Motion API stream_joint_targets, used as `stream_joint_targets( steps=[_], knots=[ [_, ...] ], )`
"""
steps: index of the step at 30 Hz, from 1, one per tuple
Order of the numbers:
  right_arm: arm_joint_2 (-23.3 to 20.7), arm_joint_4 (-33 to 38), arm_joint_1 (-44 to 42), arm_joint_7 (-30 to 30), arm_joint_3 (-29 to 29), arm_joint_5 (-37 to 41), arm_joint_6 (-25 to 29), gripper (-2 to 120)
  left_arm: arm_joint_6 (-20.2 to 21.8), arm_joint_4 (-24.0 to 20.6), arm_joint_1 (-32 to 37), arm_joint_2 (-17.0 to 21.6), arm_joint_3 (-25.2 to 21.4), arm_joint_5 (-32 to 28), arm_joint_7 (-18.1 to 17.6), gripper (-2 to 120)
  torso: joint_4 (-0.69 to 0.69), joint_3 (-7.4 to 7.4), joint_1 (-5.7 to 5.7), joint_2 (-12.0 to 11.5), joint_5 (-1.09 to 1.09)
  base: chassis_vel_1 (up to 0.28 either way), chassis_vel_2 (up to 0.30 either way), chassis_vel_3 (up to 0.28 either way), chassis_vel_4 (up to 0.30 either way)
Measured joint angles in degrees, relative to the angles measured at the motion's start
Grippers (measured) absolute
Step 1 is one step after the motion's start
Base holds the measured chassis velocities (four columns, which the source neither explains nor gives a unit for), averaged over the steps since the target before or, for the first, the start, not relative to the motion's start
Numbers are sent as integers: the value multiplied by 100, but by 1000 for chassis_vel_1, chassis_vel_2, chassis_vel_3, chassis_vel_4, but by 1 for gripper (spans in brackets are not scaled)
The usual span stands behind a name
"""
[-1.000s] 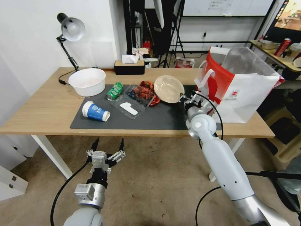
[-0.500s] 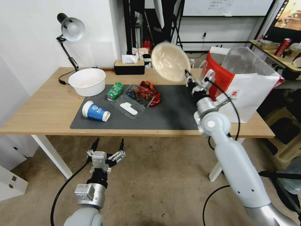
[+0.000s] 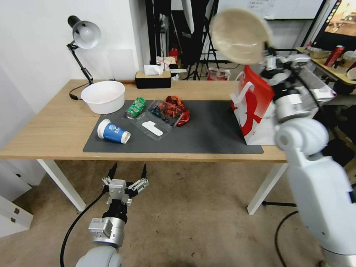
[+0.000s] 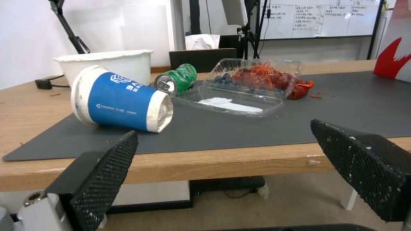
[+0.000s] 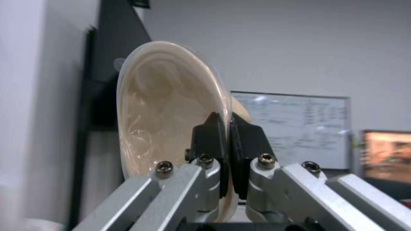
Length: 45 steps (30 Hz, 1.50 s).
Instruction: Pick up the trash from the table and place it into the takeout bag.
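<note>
- The left gripper (image 3: 127, 171) hangs below the front edge of the tabletop (image 3: 55, 126), fingers (image 4: 100, 179) spread wide with nothing between them.
- The right gripper (image 3: 267, 55) is raised above the takeout bag (image 3: 256, 107); its fingers (image 5: 212, 141) are pressed onto the rim of the beige lidded bowl (image 3: 240, 36), one inside the rim and one outside.
- On the tabletop's left, a white tub (image 3: 103, 95) stands upright partly on the bare wood and partly on the mat's back left corner; I cannot tell what it holds.
- On the dark grey mat (image 3: 207, 133), a blue paper cup (image 3: 112, 132) lies on its side, long axis running left to right, its wide lidded end toward the left.
- Just behind it a crushed green can (image 3: 135, 107) lies on its side, its top end facing the front edge.
- A clear clamshell (image 3: 159, 118) lies open beside the can, with dark berries and red shells (image 3: 176, 109) in its rear half and a white scrap in its front half.
- The bowl is held on edge in the air, its lid facing toward the robot.
- The takeout bag stands upright at the mat's right end, red side panel facing left; its inside is hidden.
- Half a second earlier the bowl was lower, over the mat and left of the bag; it is now higher and farther right, above the bag's mouth.
</note>
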Motion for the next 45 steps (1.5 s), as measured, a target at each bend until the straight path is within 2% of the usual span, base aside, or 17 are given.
stream_joint_targets(
  steps=[4,13,18,19,22,23,25,26,28,30,32,33,36,42,45],
  knots=[
    [-75,13,-323,55,391,-592,-112,0,-20,31,-6,0,20,80,1,100,0,0,0,0,1,0,0,0,0],
    [-51,-25,-698,287,569,-828,-194,2,-26,-4,10,0,48,114,8,100,1,0,0,0,0,0,0,0,0],
    [-45,-28,-716,368,544,-757,-240,20,-35,-31,36,0,46,110,8,100,1,0,0,0,-1,0,0,0,0],
    [-45,-28,-716,368,544,-757,-240,20,-35,-31,36,0,46,110,8,100,1,0,0,0,-1,0,0,0,0],
    [-51,46,-725,417,527,-586,-302,35,-42,-42,42,0,39,100,8,100,2,0,0,0,-1,0,0,0,0],
    [-51,46,-725,417,527,-586,-302,35,-42,-42,42,0,39,100,8,100,2,0,0,0,-1,0,0,0,0],
    [-70,129,-772,406,506,-341,-286,45,-46,-59,43,0,35,87,8,100,1,0,0,0,-1,0,0,0,0],
    [-70,129,-772,406,506,-341,-286,45,-46,-59,43,0,35,87,8,100,1,0,0,0,-1,0,0,0,0],
    [-73,286,-842,324,487,180,-215,55,-50,-65,42,0,32,79,7,100,1,0,0,-1,-1,0,0,0,0],
    [-71,345,-862,291,477,371,-180,56,-52,-65,42,0,31,78,7,100,1,0,0,0,-1,0,0,0,0],
    [-55,654,-990,148,366,1312,46,70,-63,-65,43,0,29,75,6,100,2,0,0,-1,-2,0,0,0,0],
    [-55,654,-990,148,366,1312,46,70,-63,-65,43,0,29,75,6,100,2,0,0,-1,-2,0,0,0,0],
    [-29,1109,-1343,-20,105,1979,212,86,-69,-64,37,0,28,71,6,100,1,0,0,-1,-2,0,0,0,0],
    [151,1408,-1837,-156,-172,1830,324,99,-70,-55,20,0,25,57,5,100,1,0,0,-1,-1,0,0,0,0],
    [255,1446,-2361,-176,-309,1194,633,100,-72,-44,7,-1,8,22,4,100,2,0,0,-1,-2,0,0,0,0]
  ],
)
